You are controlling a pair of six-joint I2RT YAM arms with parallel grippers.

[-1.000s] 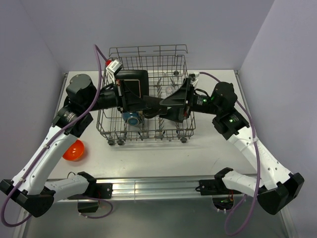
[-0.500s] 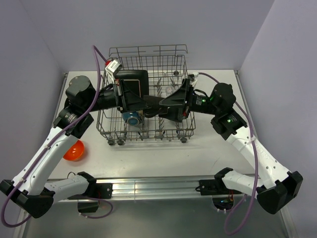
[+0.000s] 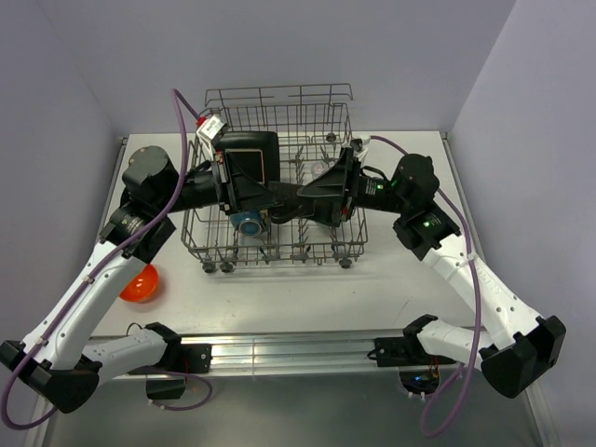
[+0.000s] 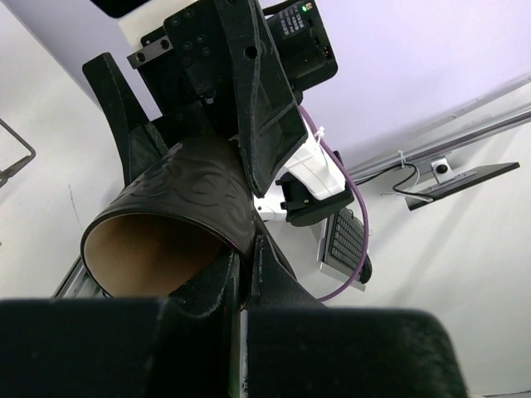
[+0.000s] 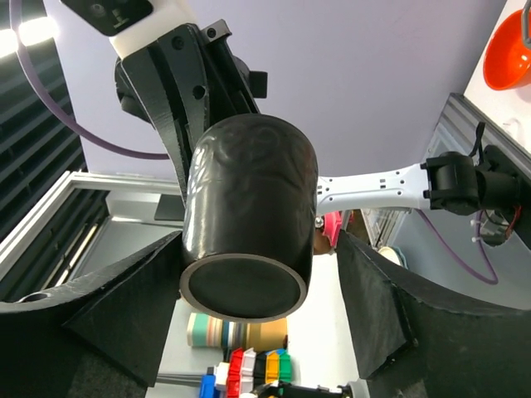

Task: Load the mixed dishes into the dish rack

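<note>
Two arms: bolted at the near edge of the counter (image 3: 391,289), both reached inward and met above the dish rack (image 3: 279,253).
Small orange bowl (image 3: 138,282): lay on the counter near the left arm, left of the rack and apart from it.
Rack front: small wheels stood on the counter along the near side, rows of upright tines above them.
Blue round bowl (image 3: 247,222): sat inside the rack, front left part, under the left arm's wrist.
Left fingers (image 4: 226,280): pressed together on the wall of the dark brown mug (image 5: 249,215) at its rim, one finger inside and one outside.
Dark brown mug: hung in the air over the middle of the rack, on its side, with its mouth toward the left wrist and its flat base toward the right wrist.
Right fingers (image 5: 108,311): spread wide, one on either side of the mug's body, with a gap showing on both sides, so not gripping.
Small clear glass (image 3: 319,170): seemed to stand in the right half of the rack; too small to be sure.
Black square plate (image 3: 248,154): stood on edge in the back left of the rack.
Back rail: rose above the far side of the rack.
</note>
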